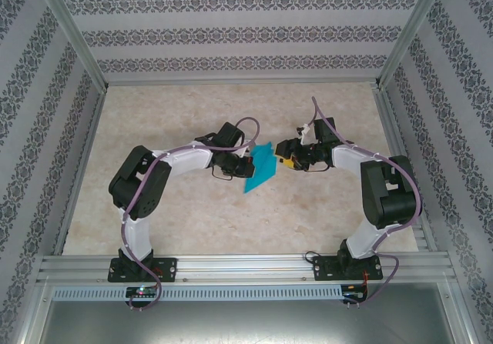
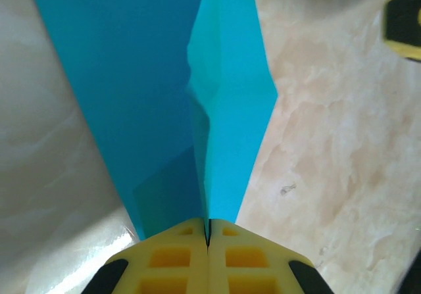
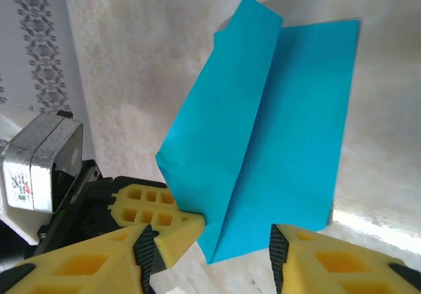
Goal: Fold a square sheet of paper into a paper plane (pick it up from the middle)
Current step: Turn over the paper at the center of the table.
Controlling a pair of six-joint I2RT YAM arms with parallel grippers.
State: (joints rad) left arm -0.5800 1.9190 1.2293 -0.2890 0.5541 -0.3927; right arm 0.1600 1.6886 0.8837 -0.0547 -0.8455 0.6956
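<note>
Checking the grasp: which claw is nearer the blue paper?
Left. The left claw is clamped on the blue paper; the right claw is open just beside it, not gripping.

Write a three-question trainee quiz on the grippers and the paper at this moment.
1. True or false: the left gripper is shut on the turquoise paper.
2. Pick one. The right gripper is: A open; B shut on the paper; C shut on nothing.
3. Fill in: a long ____ runs down the paper.
Key: 1 true; 2 A; 3 crease.
</note>
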